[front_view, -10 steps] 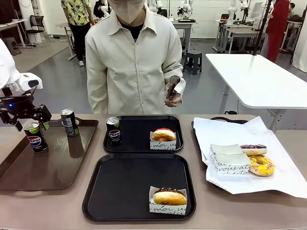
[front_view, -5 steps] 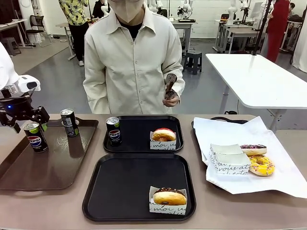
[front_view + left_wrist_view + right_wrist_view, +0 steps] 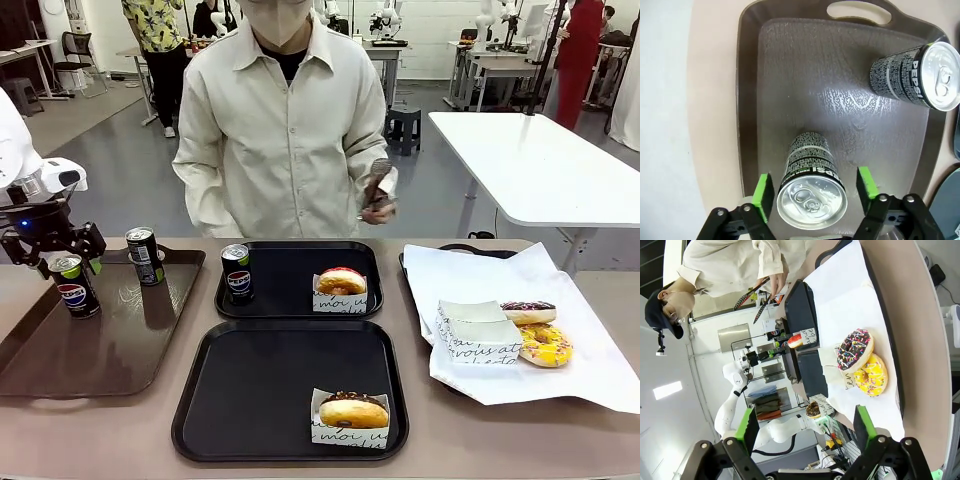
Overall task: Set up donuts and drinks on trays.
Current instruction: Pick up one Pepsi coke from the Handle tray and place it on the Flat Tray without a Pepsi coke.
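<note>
My left gripper (image 3: pixel 67 259) is open and straddles the top of a Pepsi can (image 3: pixel 75 287) on the brown tray (image 3: pixel 110 350); its green pads (image 3: pixel 764 196) flank the can (image 3: pixel 812 196) with small gaps. A second can (image 3: pixel 145 256) stands farther back on that tray. A third can (image 3: pixel 237 272) and a pink donut (image 3: pixel 341 285) sit on the far black tray (image 3: pixel 290 262). The near black tray (image 3: pixel 260 385) holds a chocolate donut (image 3: pixel 352 412). My right gripper (image 3: pixel 805 426) hangs open above the table's right side.
A chocolate donut (image 3: pixel 527 312), a yellow donut (image 3: pixel 545 345) and empty sleeves (image 3: pixel 478 335) lie on the white paper (image 3: pixel 590 370) at right. The person across the table holds tongs (image 3: pixel 376 183).
The person's hand with the tongs has moved to the right. My left gripper has shifted only slightly around the can.
</note>
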Controlling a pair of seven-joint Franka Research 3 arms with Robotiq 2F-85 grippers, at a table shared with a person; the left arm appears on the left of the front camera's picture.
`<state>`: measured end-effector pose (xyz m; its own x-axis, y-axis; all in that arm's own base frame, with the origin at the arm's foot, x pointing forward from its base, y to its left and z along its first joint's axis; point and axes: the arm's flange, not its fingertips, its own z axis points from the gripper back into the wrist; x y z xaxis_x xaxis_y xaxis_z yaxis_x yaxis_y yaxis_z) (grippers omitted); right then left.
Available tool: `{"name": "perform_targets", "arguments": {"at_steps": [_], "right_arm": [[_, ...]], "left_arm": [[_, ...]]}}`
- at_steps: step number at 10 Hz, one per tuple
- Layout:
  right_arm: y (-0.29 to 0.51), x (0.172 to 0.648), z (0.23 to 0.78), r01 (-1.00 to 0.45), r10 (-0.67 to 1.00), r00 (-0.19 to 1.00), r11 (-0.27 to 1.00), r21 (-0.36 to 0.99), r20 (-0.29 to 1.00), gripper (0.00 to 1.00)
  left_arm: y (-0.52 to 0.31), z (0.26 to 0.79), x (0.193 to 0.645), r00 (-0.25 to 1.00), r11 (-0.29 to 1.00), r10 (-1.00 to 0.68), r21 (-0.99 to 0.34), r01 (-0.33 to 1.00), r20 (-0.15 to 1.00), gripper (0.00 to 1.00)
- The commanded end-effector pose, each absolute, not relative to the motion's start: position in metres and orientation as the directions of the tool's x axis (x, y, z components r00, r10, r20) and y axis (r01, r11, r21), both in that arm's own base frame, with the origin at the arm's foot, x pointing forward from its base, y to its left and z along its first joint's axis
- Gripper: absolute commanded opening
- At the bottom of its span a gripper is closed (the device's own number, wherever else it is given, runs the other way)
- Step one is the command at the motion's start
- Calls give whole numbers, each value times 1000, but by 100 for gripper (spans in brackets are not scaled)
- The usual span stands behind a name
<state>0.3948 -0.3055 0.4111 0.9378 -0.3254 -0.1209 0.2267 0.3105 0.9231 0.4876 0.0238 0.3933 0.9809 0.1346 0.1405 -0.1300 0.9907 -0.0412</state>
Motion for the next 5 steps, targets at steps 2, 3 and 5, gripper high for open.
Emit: {"name": "perform_targets", "arguments": {"at_steps": [2, 3, 5], "right_arm": [[-305, 396, 412, 212, -329, 938, 297, 931, -109, 100], [-305, 396, 412, 212, -329, 938, 297, 931, -109, 100], [-305, 396, 412, 212, -329, 938, 297, 931, -109, 100]], "left_arm": [[26, 395, 489, 985, 992, 124, -51, -119, 121, 37], [26, 394, 488, 985, 992, 126, -48, -121, 114, 0], [26, 394, 490, 987, 992, 122, -43, -118, 103, 0]]}}
